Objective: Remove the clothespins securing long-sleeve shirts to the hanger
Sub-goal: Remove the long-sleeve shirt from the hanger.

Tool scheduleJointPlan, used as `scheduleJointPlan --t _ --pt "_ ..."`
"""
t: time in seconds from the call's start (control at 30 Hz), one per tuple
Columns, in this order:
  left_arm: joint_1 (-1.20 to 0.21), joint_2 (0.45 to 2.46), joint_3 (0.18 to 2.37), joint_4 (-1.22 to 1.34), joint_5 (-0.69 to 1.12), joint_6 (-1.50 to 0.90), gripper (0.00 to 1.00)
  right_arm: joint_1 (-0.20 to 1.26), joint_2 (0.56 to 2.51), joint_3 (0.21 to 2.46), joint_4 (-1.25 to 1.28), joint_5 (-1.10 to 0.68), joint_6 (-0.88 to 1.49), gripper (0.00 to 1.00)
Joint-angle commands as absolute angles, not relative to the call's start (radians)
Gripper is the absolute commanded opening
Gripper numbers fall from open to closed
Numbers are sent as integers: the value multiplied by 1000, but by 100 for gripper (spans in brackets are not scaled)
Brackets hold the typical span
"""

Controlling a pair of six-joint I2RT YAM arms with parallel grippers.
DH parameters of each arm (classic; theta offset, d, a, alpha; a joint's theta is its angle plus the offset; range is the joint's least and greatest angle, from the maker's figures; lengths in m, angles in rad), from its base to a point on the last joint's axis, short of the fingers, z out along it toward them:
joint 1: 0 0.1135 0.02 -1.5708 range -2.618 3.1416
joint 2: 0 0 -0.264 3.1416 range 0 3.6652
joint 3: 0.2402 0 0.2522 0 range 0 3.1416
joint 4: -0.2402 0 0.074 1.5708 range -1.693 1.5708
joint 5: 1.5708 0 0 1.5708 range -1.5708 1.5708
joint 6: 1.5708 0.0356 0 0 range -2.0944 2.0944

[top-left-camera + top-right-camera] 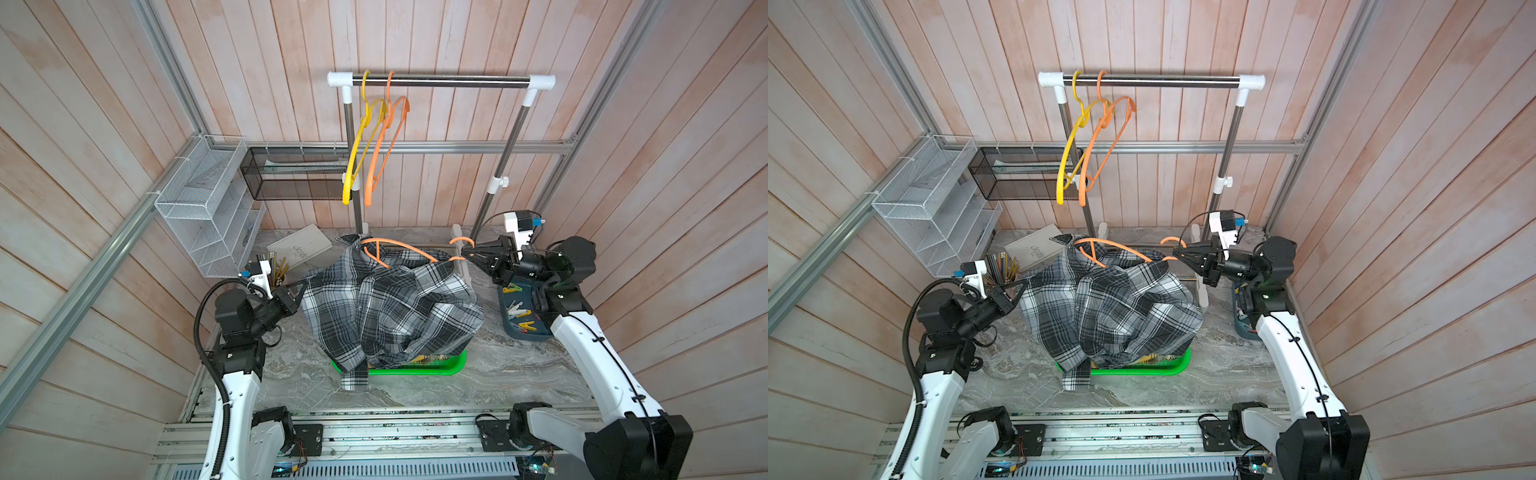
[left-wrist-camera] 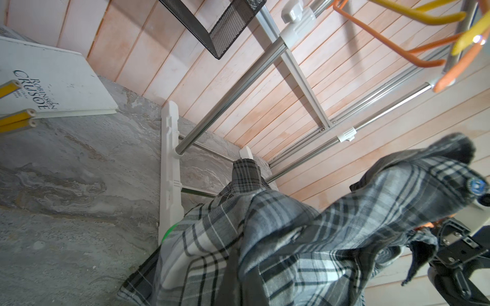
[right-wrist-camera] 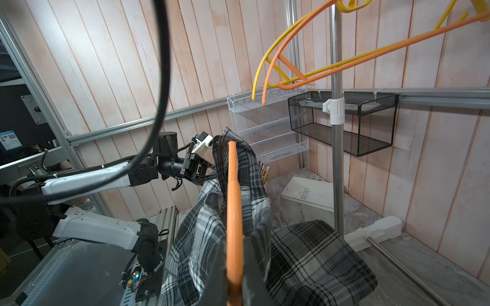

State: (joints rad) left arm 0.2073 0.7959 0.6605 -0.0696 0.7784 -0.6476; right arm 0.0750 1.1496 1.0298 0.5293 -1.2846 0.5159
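top views: grey plaid shirt (image 1: 390, 307) sits bunched over the green basket (image 1: 449, 365) mid table. it's draped on an orange hanger (image 1: 401, 246) lying almost flat, with the hook end toward my right arm. right gripper (image 1: 464, 251) has its fingers pressed together on the hanger neck by the hook. left gripper (image 1: 301, 286) is pinching the shirt edge on the opposite side, with cloth drawn up to the tips. both top views show the same for shirt (image 1: 1108, 307), hanger (image 1: 1121, 249), right gripper (image 1: 1177, 252) and left gripper (image 1: 1020, 284). the clothespins (image 1: 517, 309) i can make out lie in the blue tray (image 1: 515, 334) under my right arm, apart from the shirt. a yellow hanger (image 1: 346, 193) and a spare orange hanger (image 1: 368, 197) hang bare on the rack rail (image 1: 440, 81).

left wrist: shirt (image 2: 305, 238) fills the near part and covers my own fingertips, so i can't tell their state from here. a book (image 2: 53, 76) lies on the marble table (image 2: 66, 185).

right wrist: the orange hanger (image 3: 234, 212) runs straight out from between my blurred dark fingers, which are closed on it. the shirt (image 3: 305, 254) hangs off both sides of it. at the far end the left gripper (image 3: 209, 172) is nipped into the cloth. the yellow and spare orange hangers are overhead.
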Motion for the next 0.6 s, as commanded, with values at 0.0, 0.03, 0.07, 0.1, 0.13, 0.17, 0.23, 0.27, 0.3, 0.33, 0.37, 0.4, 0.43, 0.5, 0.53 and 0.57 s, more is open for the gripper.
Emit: scheduleJointPlan --t 0.0,0.03,0.07,0.1,0.13,0.17,0.23,0.27,0.3,0.33,0.37,0.4,0.43,0.5,0.53,0.57 --pt "256 798 663 -115 619 -632 0 15 1120 1051 701 -1285 577 0" --pt "261 798 657 -124 607 -636 0 6 1118 1052 725 -1293 592 0" --pt "267 799 650 -120 608 -642 0 -2 1119 1049 748 -1297 609 0" --pt "273 799 640 -110 613 -649 0 -11 1117 1048 767 -1299 625 0" --pt "278 800 632 -103 614 -658 0 -19 1115 1046 781 -1302 639 0" --pt "283 801 628 -96 616 -665 0 -25 1115 1042 790 -1306 646 0" --pt "294 802 623 -89 620 -672 0 -35 1108 1031 810 -1307 657 0" --pt "296 803 623 -87 621 -671 0 -38 1104 1028 814 -1307 660 0" --pt "299 804 624 -90 623 -670 0 -41 1102 1023 819 -1307 660 0" --pt "301 804 627 -91 624 -670 0 -43 1098 1019 820 -1304 661 0" --pt "301 806 627 -88 630 -670 0 -47 1098 1017 821 -1302 661 0" --pt "301 805 629 -85 638 -672 0 -50 1098 1013 824 -1300 661 0" --pt "301 808 631 -85 643 -671 0 -55 1098 1010 830 -1301 665 0" --pt "301 804 631 -68 679 -667 0 -58 1101 1005 859 -1294 689 0" --pt "301 802 631 -69 689 -667 0 -58 1107 1001 896 -1293 716 0" --pt "301 800 632 -77 689 -663 0 -58 1112 999 931 -1294 745 0"
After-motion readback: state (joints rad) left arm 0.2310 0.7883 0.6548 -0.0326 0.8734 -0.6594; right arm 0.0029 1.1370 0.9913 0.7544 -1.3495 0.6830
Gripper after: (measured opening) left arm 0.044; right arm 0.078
